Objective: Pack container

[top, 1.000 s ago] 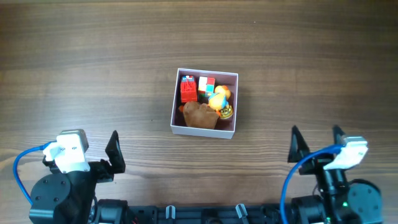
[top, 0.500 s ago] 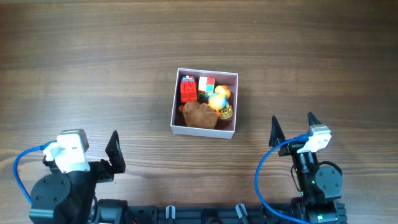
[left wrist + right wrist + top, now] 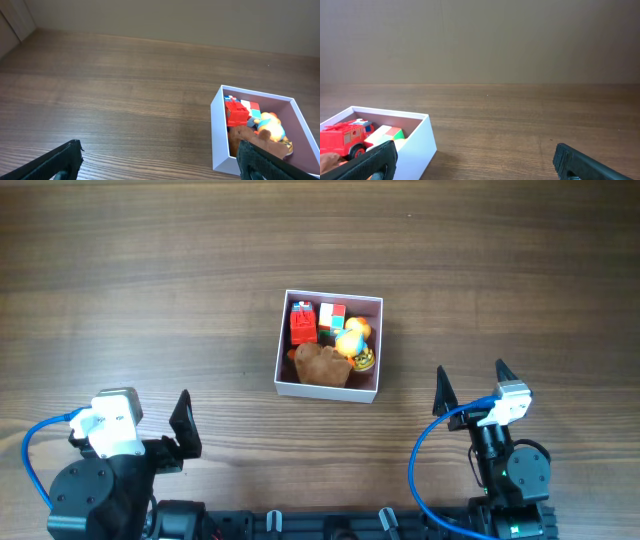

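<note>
Left gripper (image 3: 159,146) hung high above the near edge of the wooden table (image 3: 150,280), its two dark fingers spread wide and grasping nothing. Right gripper (image 3: 470,372) sat at the opposite near corner with its jaws likewise parted and empty, fingertips pointing toward the far side of the table. Neither gripper touched any object; both stood well apart from the container (image 3: 325,391).

The container rested flat near the middle of the table, between the two arms and farther from the base than either. Its thin white walls enclosed a dusty-pink interior. Inside it lay a red toy fire truck (image 3: 302,323) against the far left wall, a multicoloured cube (image 3: 332,315) just beside the truck, a yellow duck-like toy (image 3: 350,338) toward the right wall, and a brown plush piece (image 3: 322,366) across the near half. A small round item near the right corner was too small to identify. Blue cable (image 3: 430,460) looped beside the right arm's base.
</note>
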`<state>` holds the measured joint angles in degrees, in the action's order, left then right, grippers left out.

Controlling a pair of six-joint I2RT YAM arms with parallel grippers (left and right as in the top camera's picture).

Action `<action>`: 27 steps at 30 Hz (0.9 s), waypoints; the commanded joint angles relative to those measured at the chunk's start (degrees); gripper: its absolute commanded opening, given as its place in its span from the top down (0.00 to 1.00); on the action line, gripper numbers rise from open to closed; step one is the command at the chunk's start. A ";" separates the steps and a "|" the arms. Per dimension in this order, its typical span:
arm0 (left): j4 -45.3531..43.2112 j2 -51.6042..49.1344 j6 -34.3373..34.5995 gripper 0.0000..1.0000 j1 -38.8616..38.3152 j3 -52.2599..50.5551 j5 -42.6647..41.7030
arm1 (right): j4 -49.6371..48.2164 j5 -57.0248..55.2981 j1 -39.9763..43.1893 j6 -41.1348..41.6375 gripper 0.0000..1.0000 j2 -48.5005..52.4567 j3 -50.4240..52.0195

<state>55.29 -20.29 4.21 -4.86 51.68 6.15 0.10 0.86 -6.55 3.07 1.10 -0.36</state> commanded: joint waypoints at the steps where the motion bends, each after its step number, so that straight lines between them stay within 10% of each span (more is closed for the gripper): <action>1: -0.09 0.11 0.74 0.00 0.20 -0.20 0.35 | -0.35 0.31 0.31 -0.68 0.00 -0.50 0.07; 21: 2.69 12.90 0.72 0.00 0.26 -9.27 -3.76 | -0.35 0.31 0.31 -0.68 0.00 -0.50 0.07; 27: -18.67 20.02 0.72 0.00 0.66 -27.93 -6.67 | -0.35 0.31 0.31 -0.66 0.00 -0.50 0.07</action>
<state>45.04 -1.67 4.43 -4.86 30.70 2.83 -0.03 0.86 -6.55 2.90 1.10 -0.36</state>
